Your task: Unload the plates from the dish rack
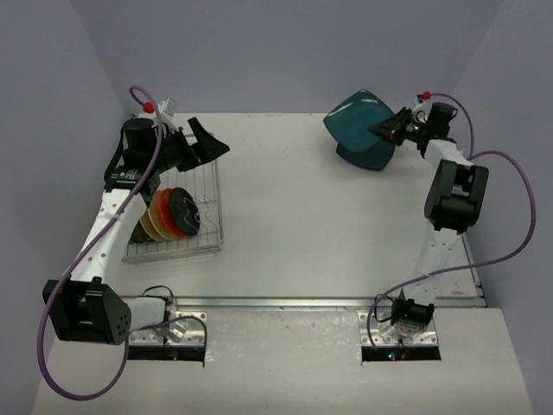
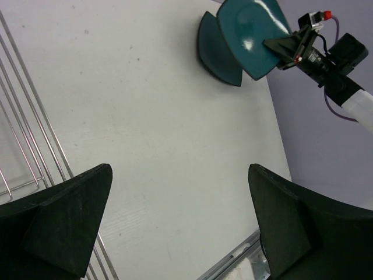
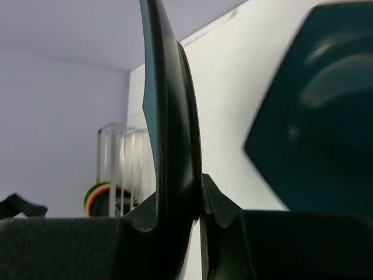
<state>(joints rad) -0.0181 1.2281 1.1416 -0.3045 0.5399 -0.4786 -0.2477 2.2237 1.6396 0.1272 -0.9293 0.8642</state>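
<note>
- Dish rack (image 1: 206,186): stood at the left of the table (image 1: 294,225). Orange, black and yellowish plates (image 1: 170,214) stood on edge in its near half.
- Left gripper (image 1: 207,143): fingers spread apart and empty, over the rack's far end.
- Right gripper (image 1: 386,131): clamped on the rim of a teal plate (image 1: 356,115), which was held tilted above a second teal plate (image 1: 367,156) lying at the far right.

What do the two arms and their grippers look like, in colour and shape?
Both arms have white links and boxy black joint housings: the left arm and the right arm. A purple cable loops along each, with a small red cap near the wrist. The left gripper and the right gripper have broad, wedge-shaped matte black fingers.
</note>
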